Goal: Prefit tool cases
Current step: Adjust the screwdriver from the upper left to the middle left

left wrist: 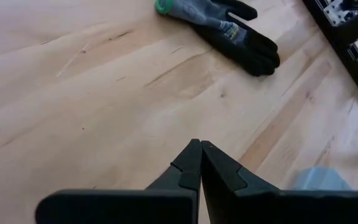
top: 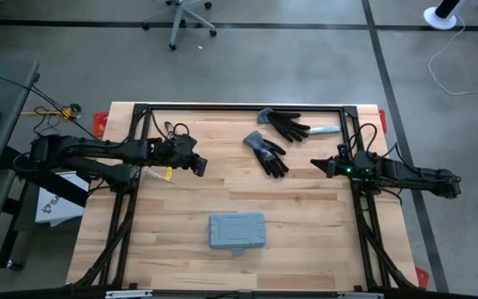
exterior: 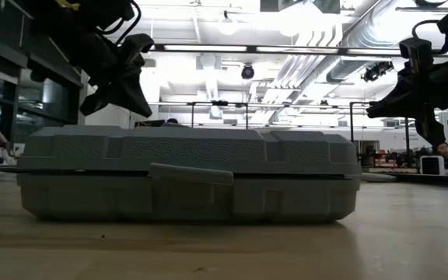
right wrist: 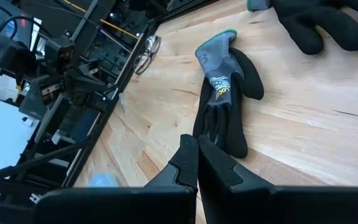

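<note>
The grey-blue tool case lies flat on the wooden table near its front edge, closed, with its latch tab on the near long side. My left gripper hangs shut above the table's left half, far-left of the case; its fingertips touch nothing. My right gripper is shut at the right side, above the table, with its tips pointing toward a glove. A corner of the case shows beside the left fingers.
Two black-and-grey work gloves lie at the far middle: one nearer the centre, one close to the far edge. A black frame rims the table. Bare wood lies between the grippers and the case.
</note>
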You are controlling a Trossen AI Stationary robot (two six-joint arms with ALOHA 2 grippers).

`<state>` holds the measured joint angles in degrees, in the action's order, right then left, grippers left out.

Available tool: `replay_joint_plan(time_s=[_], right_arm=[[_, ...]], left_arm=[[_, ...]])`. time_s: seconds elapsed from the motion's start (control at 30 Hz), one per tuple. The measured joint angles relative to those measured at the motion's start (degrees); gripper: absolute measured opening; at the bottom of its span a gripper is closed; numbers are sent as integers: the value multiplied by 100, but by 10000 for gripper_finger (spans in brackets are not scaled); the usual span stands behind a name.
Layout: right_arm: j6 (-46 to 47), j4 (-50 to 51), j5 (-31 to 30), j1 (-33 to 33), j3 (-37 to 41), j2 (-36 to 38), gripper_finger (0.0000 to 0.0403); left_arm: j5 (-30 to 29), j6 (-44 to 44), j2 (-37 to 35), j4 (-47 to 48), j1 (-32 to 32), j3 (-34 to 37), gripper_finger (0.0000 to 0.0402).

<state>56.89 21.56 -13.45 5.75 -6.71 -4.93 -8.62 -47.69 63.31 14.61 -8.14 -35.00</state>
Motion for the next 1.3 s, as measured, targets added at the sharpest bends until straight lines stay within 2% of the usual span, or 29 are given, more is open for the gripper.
replay_joint_plan(time_s=[0.57, 1.3], right_arm=[[220, 0, 26, 1, 1, 0, 0], [115, -2, -44, -1, -1, 0, 0]], left_arm=[[-95, 583, 0, -289, 0, -1, 1], [88, 563, 0, -466, -2, 0, 1]])
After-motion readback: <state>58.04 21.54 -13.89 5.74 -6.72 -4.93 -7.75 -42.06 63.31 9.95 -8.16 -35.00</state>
